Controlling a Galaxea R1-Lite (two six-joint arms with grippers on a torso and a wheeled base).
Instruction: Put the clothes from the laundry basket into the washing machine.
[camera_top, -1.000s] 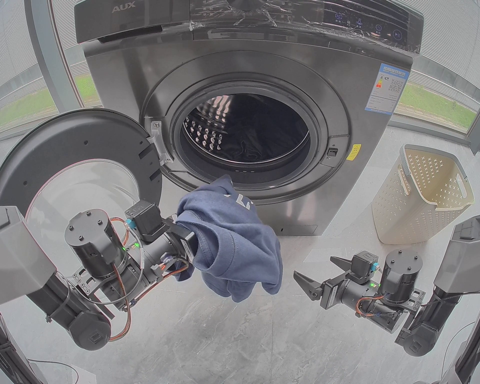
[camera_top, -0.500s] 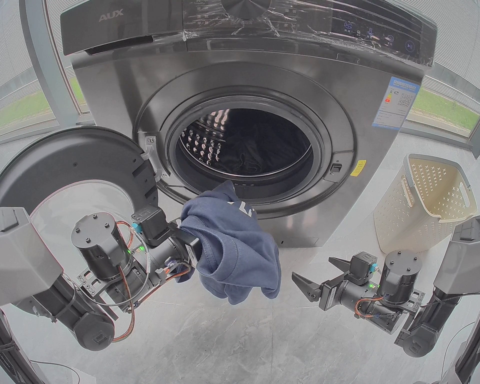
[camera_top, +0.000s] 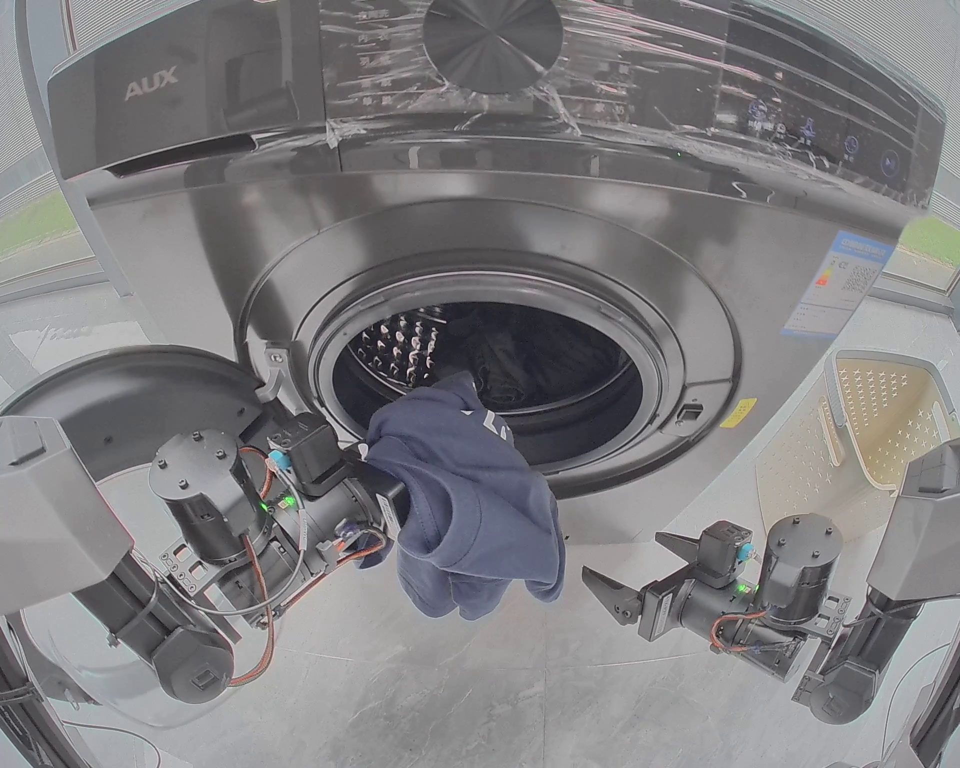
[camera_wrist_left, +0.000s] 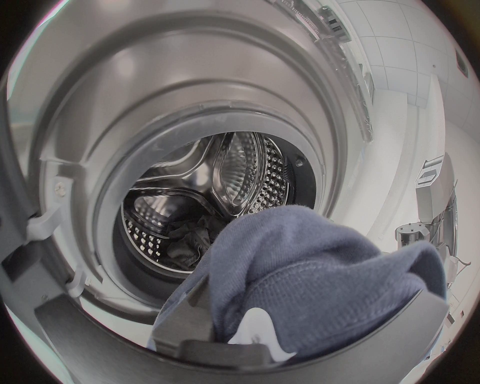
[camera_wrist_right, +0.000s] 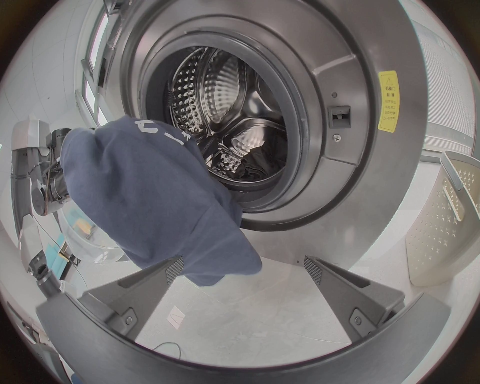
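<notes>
My left gripper is shut on a dark blue garment, which drapes over it and hangs down in front of the washing machine's lower door rim. From the left wrist, the blue garment sits just before the open drum. Dark clothes lie inside the drum. My right gripper stands open and empty, low and to the right of the garment. The cream laundry basket stands right of the machine.
The round machine door is swung open to the left, just behind my left arm. Grey floor lies free below both grippers. In the right wrist view the basket leans beside the machine front.
The whole head view has shifted closer to the machine, which now looms larger. The blue garment in my left gripper now overlaps the lower edge of the opening. The right gripper stays open.
</notes>
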